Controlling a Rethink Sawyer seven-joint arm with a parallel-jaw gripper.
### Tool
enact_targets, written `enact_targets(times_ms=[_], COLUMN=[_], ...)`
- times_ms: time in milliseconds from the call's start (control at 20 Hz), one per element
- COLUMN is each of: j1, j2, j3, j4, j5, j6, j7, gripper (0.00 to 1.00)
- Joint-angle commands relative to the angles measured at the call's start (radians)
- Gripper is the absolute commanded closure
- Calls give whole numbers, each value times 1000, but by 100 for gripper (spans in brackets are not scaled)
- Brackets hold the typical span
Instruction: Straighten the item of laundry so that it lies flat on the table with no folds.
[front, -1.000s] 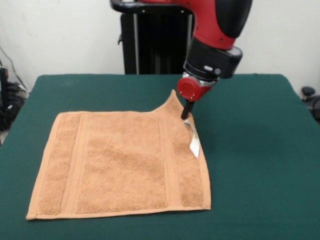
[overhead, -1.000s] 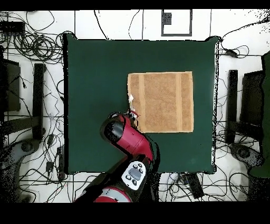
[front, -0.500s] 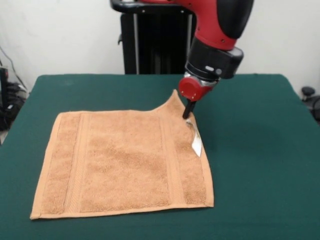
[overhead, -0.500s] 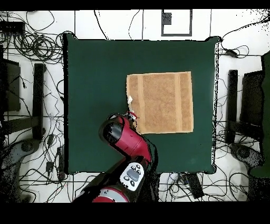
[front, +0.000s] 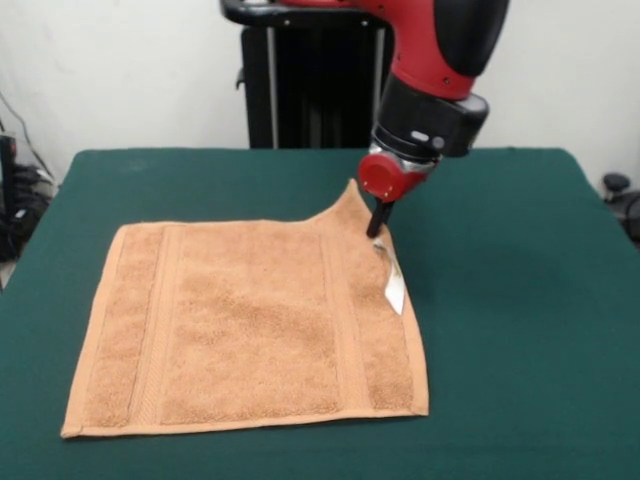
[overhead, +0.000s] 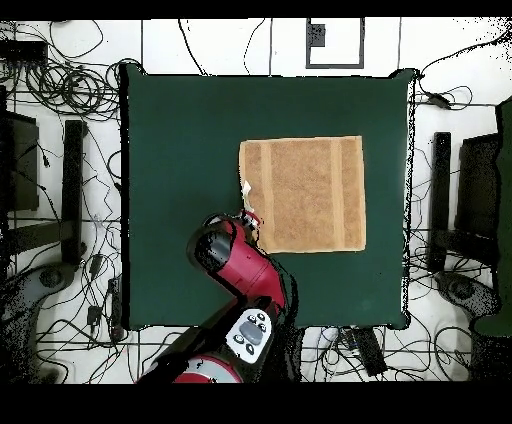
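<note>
The gripper (front: 375, 222) pinched the towel (front: 250, 325) by its upper right corner, lifting it into a peak. The rest lay flat at lower centre-left of the green table (front: 520, 300), white tag (front: 394, 290) at its right edge.

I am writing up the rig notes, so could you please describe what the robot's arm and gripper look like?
The arm is a thick, rounded casing in glossy red with black sections. Its wrist is a dark grey-black cylinder bearing a few small pale marks, ending in a round red cap. The gripper below it is slim and black. From overhead, the lower arm link carries a grey panel with small round buttons. No loose cables show on the arm.
</note>
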Motion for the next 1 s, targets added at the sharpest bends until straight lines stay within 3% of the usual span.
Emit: enact_targets(times_ms=[50,350,400,600,1000], j1=[51,52,55,82,54], j2=[34,39,40,62,20], j3=[96,95,91,52,74], j4=[33,42,41,23,59], j5=[72,68,66,80,81], j6=[18,7,9,43,31], j7=[202,181,178,204,184], gripper=[100,100,0,0,0])
